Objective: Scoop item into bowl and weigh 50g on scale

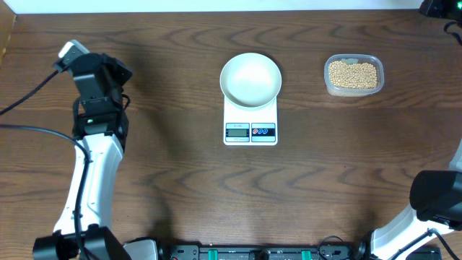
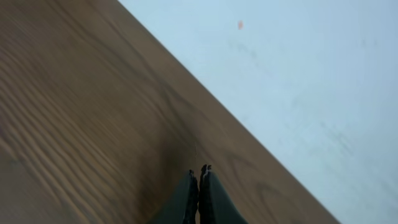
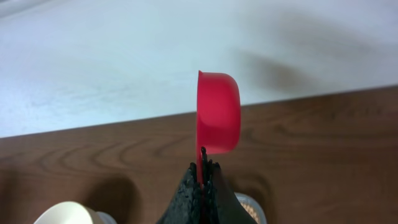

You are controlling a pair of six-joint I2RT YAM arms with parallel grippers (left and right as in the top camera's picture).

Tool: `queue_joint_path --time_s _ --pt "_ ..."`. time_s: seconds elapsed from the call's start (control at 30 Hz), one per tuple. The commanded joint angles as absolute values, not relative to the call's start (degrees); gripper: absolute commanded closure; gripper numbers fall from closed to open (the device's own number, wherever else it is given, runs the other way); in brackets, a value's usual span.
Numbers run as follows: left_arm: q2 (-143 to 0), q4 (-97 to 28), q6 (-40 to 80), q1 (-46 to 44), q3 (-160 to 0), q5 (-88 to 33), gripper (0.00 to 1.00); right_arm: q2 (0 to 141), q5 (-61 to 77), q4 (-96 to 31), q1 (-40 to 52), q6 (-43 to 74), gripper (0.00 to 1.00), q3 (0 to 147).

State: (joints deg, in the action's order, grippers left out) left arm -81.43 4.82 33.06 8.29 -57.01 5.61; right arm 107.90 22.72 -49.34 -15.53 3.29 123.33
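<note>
While on scale [image 1: 250, 131], 1 wht bowl [image 1: 250, 78]

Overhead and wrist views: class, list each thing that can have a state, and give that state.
Round white bowl, empty, upright.
White digital scale, carrying that bowl; display unreadable.
Clear plastic tub, uncovered, holding tan beans.
Red plastic scoop, tipped on edge.
Left gripper, shut, empty.
Right gripper, shut on the scoop's handle.

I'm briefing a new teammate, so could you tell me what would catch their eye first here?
The red scoop clamped by its handle in the right gripper stands out. Overhead, a white bowl sits on the scale mid-table, with a tub of beans to its right.
</note>
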Motion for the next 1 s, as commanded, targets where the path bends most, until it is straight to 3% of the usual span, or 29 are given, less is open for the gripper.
queue_joint_path --time_s 0.0,0.27,0.63,0.97 --pt "-81.9 4.8 31.2 6.2 -57.8 1.0 0.93 108.5 22.0 -51.4 -15.3 5.1 0.99 123.5" --pt "-80.9 -6.8 20.8 -5.8 -58.0 -7.5 0.93 108.5 22.2 -60.8 -15.3 5.1 0.99 123.5" --pt "-81.0 -23.4 10.0 -24.9 -58.0 -9.9 0.93 108.5 24.4 -67.4 -15.3 1.2 0.99 123.5" --pt "-85.3 -26.1 7.3 -31.2 -57.9 -9.9 0.93 108.5 24.4 -70.4 -15.3 -2.5 0.99 123.5"
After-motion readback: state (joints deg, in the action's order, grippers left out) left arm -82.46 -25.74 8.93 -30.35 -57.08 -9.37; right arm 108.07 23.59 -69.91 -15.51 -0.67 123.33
